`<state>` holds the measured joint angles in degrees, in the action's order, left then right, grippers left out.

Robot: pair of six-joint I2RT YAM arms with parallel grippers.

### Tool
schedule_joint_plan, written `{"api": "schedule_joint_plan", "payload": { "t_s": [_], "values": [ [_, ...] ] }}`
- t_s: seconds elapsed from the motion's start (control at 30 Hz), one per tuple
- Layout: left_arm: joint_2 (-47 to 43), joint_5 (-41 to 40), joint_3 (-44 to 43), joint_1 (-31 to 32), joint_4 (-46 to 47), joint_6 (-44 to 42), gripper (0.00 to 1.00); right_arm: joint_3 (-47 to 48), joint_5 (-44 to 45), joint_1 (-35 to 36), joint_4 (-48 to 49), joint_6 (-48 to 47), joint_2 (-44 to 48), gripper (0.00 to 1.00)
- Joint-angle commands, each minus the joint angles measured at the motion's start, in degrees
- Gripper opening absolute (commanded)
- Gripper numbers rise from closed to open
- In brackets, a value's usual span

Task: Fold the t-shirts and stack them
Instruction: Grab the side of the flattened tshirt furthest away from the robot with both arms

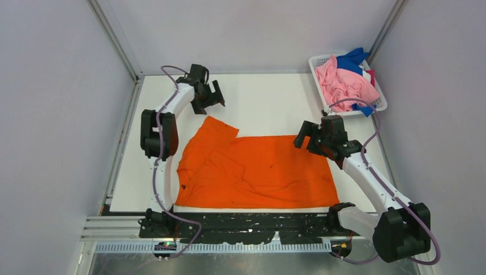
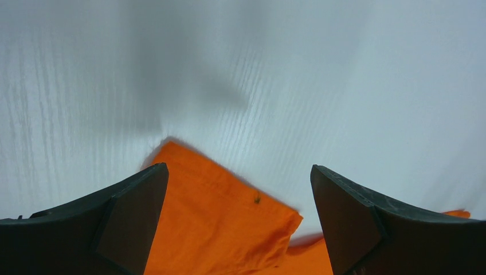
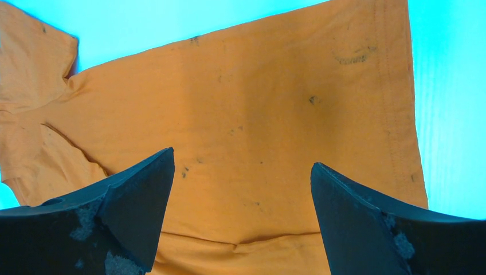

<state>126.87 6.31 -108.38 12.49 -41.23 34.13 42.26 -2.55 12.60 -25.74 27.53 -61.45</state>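
- Top external: orange shirt (image 1: 258,172) lies spread on the white table (image 1: 269,103), one sleeve pointing to the far left; pink shirt (image 1: 344,83) and blue shirt (image 1: 352,59) are heaped in the white basket (image 1: 318,66) at the far right corner
- Left gripper (image 1: 216,96) is beyond that sleeve, jaws wide apart, empty; right gripper (image 1: 305,142) is over the shirt's far right edge, jaws apart, empty
- Left wrist: left gripper (image 2: 238,169) gapes above bare table, sleeve corner below, no contact
- Right wrist: right gripper (image 3: 243,159) gapes above the orange cloth, dark specks visible, nothing held
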Motion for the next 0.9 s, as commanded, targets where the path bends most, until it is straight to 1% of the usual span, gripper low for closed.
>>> {"api": "schedule_joint_plan", "payload": {
  "t_s": [0.0, 0.23, 0.4, 0.5, 0.6, 0.67, 0.77, 0.8, 0.87],
  "values": [
    [4.16, 4.28, -4.29, -1.70, 0.53, 3.83, 1.00, -0.17, -0.32, -0.38, 3.79, 0.56, -0.71, 0.96],
    [5.81, 3.82, -4.23, -1.94, 0.63, 6.36, 1.00, -0.30, 0.46, -0.79, 3.96, 0.51, -0.14, 0.96],
    [6.24, 7.76, -2.77, -1.79, 0.41, 6.36, 1.00, -0.63, 0.66, -1.08, 3.94, 0.51, -0.09, 0.96],
    [5.43, 7.75, -1.07, -1.27, -0.43, 5.68, 0.97, -0.63, 0.60, -1.11, 3.93, 0.59, -0.16, 0.95],
    [4.49, 4.79, -0.92, -0.54, -3.40, 4.72, 0.90, -0.54, 0.61, -1.17, 3.94, 0.52, -0.32, 0.95],
    [4.48, 1.28, -1.60, 0.04, -5.80, 3.95, 0.83, -0.53, 0.61, -1.17, 4.01, 0.49, -0.48, 0.95],
    [5.14, -2.28, -3.87, 0.71, -9.67, 3.04, 0.67, -0.70, 0.70, -1.24, 3.94, 0.47, -0.64, 0.95],
    [5.32, -3.13, -4.54, 0.91, -10.53, 2.77, 0.59, -0.70, 0.77, -1.25, 3.98, 0.50, -0.72, 0.95],
    [5.72, -4.13, -5.61, 1.19, -11.44, 2.30, 0.50, -0.82, 0.86, -1.26, 3.99, 0.47, -0.88, 0.95]
  ]
}}
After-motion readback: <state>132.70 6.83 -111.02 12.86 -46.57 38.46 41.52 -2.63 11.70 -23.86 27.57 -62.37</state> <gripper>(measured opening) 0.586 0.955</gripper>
